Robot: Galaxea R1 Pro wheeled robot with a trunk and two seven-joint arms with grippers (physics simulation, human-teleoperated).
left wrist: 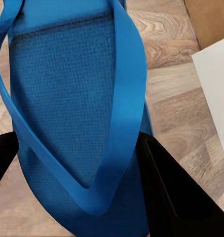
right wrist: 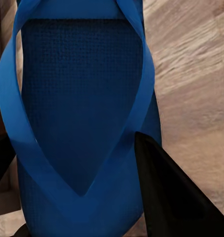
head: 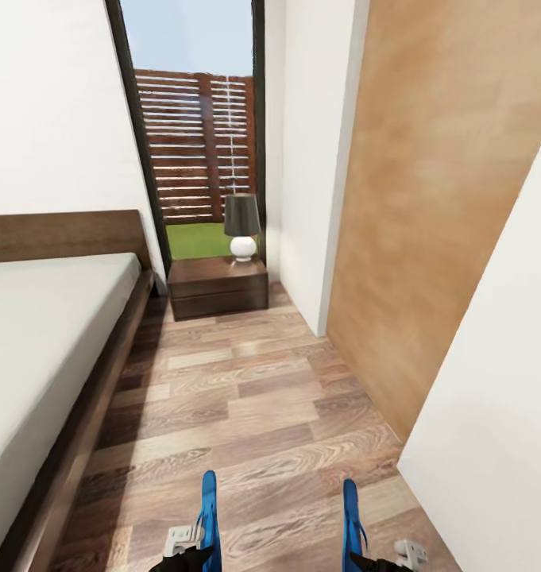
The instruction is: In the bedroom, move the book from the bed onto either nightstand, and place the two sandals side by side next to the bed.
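I hold one bright blue sandal in each gripper. The left sandal [head: 210,520] stands on edge at the bottom of the head view, my left gripper [head: 192,548] shut on it; up close its sole and straps [left wrist: 77,113] sit between black fingers [left wrist: 176,192]. My right gripper [head: 373,556] is shut on the other sandal [head: 350,524], seen close in the right wrist view [right wrist: 82,113]. The bed [head: 40,334] with its white mattress lies at the left. A dark brown nightstand [head: 217,286] stands beyond it by the window. The book is out of view.
A lamp [head: 242,225] with a dark shade stands on the nightstand. A tan wooden panel [head: 429,222] and a white wall [head: 500,445] close in the right side. Wood-plank floor [head: 246,397] runs between bed and wall toward the tall window [head: 195,127].
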